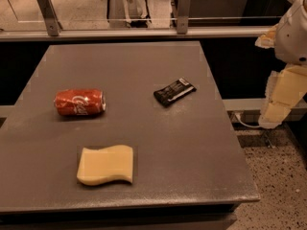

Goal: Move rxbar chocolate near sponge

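Observation:
The rxbar chocolate (174, 91) is a small flat black wrapped bar with white lettering, lying at an angle on the right middle of the grey table (192, 147). The sponge (105, 165) is a flat pale yellow rectangle with wavy edges, lying near the table's front left. The bar and the sponge are well apart. My gripper (272, 119) hangs off the table's right side, beyond its edge, to the right of the bar and touching nothing.
A red soda can (79, 102) lies on its side at the table's left, behind the sponge. A metal rail with two posts (144, 31) runs behind the table. Speckled floor (278, 176) shows at the right.

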`<state>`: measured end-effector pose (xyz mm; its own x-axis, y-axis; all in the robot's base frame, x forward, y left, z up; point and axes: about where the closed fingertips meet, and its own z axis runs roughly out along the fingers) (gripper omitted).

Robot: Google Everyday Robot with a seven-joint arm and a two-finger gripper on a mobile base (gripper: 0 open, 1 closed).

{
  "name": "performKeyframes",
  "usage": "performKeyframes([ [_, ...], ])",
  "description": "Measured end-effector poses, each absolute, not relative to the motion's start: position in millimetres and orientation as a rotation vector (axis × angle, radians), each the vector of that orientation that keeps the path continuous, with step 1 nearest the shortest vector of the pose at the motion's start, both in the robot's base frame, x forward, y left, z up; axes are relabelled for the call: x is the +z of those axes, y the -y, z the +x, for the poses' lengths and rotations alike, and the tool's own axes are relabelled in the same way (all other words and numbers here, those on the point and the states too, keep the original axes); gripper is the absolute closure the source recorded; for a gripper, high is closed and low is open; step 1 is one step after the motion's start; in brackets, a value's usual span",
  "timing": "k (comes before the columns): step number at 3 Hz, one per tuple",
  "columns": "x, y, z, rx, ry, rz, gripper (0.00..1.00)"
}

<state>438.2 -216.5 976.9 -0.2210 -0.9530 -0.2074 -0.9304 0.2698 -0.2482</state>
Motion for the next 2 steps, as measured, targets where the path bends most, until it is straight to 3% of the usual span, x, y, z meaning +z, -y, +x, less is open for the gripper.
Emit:
performKeyframes([
  [2,971,201,457,-0.099,-2.19,-1.785,0.0],
])
